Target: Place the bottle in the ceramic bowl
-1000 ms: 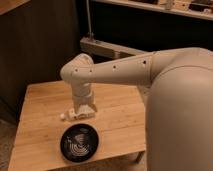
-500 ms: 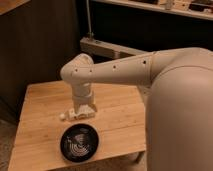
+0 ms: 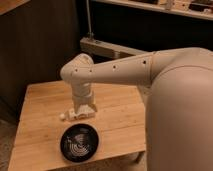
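The bottle (image 3: 69,115) is a small whitish thing lying on its side on the wooden table (image 3: 40,100), its cap end pointing left. My gripper (image 3: 83,111) hangs straight down from the white arm and sits over the bottle's right end, open, hiding part of it. I cannot tell whether it touches the bottle. The ceramic bowl (image 3: 79,143), black with white curved lines inside, stands on the table just in front of the gripper, near the front edge, with nothing in it.
My large white arm (image 3: 125,70) and body (image 3: 180,115) fill the right side and hide the table's right part. A dark wall and a metal rail (image 3: 107,47) stand behind the table. The table's front edge runs just below the bowl.
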{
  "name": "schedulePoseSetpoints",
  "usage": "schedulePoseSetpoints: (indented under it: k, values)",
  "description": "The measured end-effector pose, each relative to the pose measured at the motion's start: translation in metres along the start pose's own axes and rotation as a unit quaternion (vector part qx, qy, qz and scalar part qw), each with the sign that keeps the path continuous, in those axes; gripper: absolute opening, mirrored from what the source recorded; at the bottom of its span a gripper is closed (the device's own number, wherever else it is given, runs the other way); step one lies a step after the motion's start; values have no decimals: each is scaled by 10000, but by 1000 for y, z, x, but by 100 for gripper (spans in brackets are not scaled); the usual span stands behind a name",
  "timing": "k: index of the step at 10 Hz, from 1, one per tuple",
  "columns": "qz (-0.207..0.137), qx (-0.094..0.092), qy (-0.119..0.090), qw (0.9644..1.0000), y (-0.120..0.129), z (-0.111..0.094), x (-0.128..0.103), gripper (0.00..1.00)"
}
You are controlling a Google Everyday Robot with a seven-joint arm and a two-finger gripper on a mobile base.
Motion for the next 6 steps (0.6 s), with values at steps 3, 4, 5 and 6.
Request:
schedulePoseSetpoints:
  k: [3,4,5,6]
  values:
    - [-794,-23,-372,9961,-9,-3,-18,65]
    - [-1392,-46,-587,9885,-16,-5,-25,65]
    - [-2107,-95,-794,9743,-19,-9,-30,65]
    - [-2589,-128,-887,9617,-19,-11,-32,65]
